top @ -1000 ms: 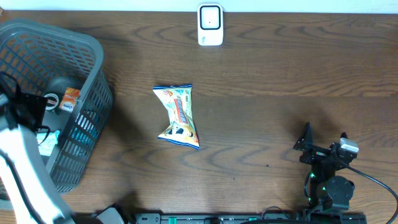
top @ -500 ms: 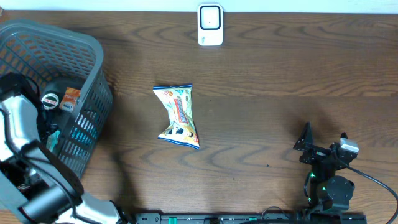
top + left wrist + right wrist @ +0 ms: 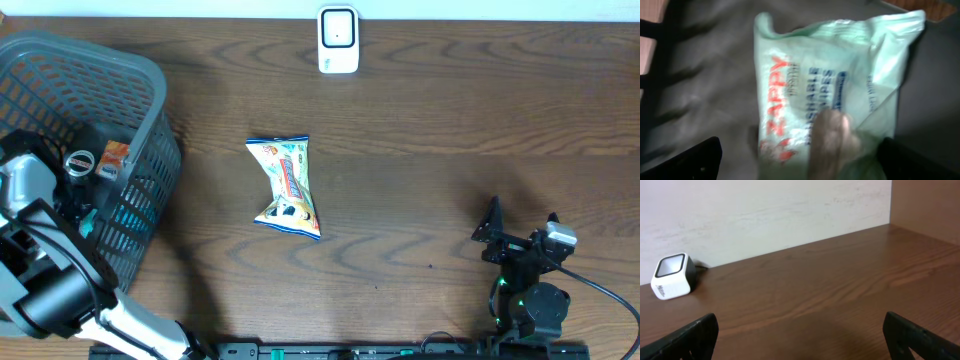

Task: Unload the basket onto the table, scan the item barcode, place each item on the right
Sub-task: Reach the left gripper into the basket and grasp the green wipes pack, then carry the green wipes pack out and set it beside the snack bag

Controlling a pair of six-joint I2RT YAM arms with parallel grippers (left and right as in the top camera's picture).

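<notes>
Reaching into the basket point(image 3: 150, 80) at left for something to scan.
Left gripper point(image 3: 800, 162) spread wide over the wipes pack point(image 3: 840, 75) on the basket floor, likely to straddle it; right gripper point(image 3: 800, 337) spread too, parked near right, facing the scanner point(image 3: 338, 40) at far centre.

A dark brown, wood-grained surface point(image 3: 450, 110) carries three things. A crumpled snack packet point(image 3: 287, 186) lies flat near its middle, pinched at the waist, with blue ends and a yellow and red print. Well beyond the packet and slightly to its right, a small white scanner point(image 3: 338, 40) with a dark window stands at the far edge, against the pale wall. Well apart to the packet's left sits a grey slatted basket point(image 3: 150, 90), reaching the surface's left edge
</notes>
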